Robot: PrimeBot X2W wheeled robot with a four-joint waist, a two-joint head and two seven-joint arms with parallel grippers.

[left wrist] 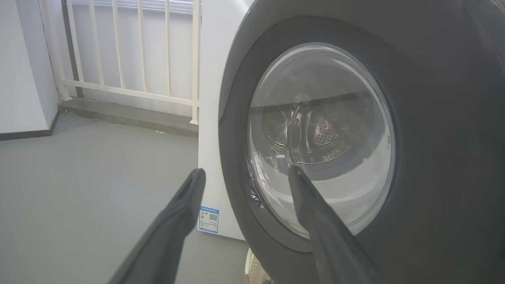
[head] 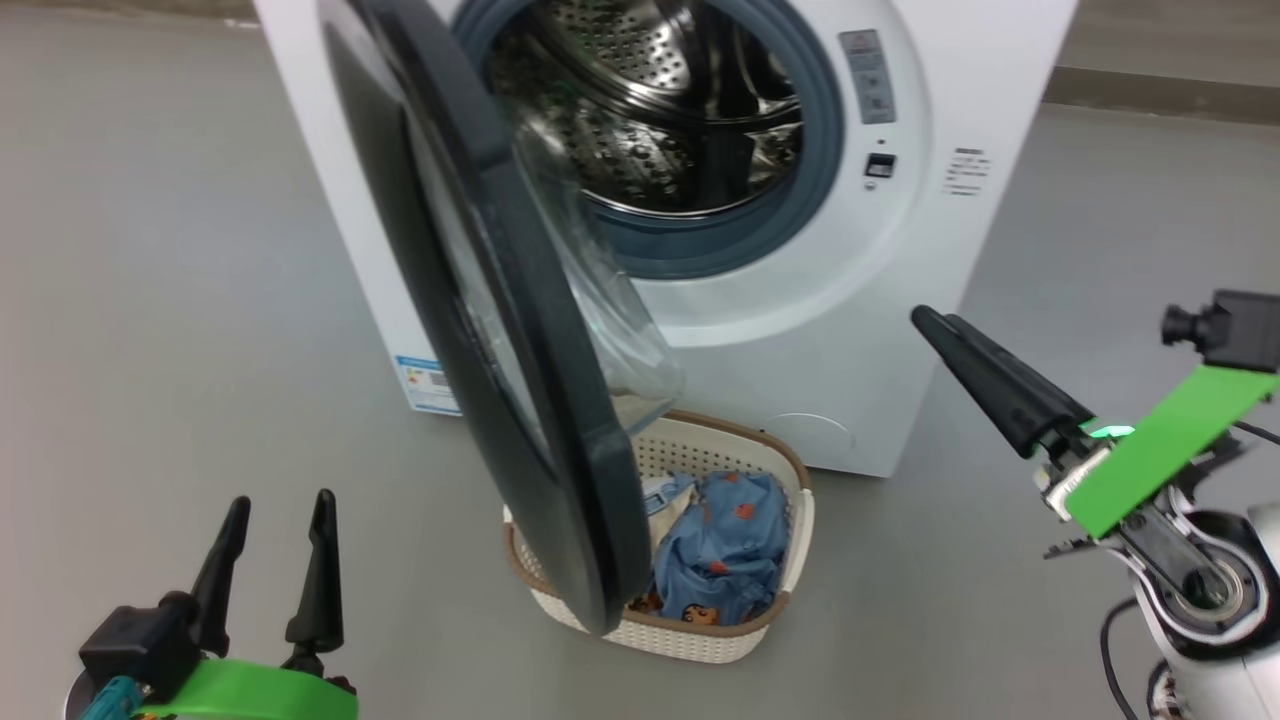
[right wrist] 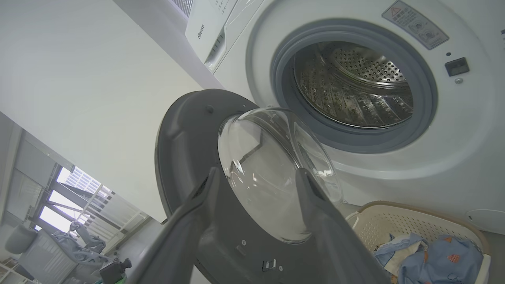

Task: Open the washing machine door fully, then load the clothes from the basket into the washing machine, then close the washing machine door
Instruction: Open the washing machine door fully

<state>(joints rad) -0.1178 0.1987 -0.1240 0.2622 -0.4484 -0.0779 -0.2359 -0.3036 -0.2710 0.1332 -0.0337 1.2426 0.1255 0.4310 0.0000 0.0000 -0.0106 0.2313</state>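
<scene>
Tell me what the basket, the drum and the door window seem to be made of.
Basket: probably moulded plastic, matt cream; even rows of holes, brown woven-look rim.
Drum: likely steel, polished; bright reflections, punched holes.
Door window: glass or clear plastic, glossy; see-through, with highlights.

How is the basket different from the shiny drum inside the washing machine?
The basket is cream plastic with a brown rim; the drum is shiny steel. The basket holds the blue clothes; the drum looks empty. The basket sits on the floor; the drum is higher up. Both are dotted with little holes.
</scene>
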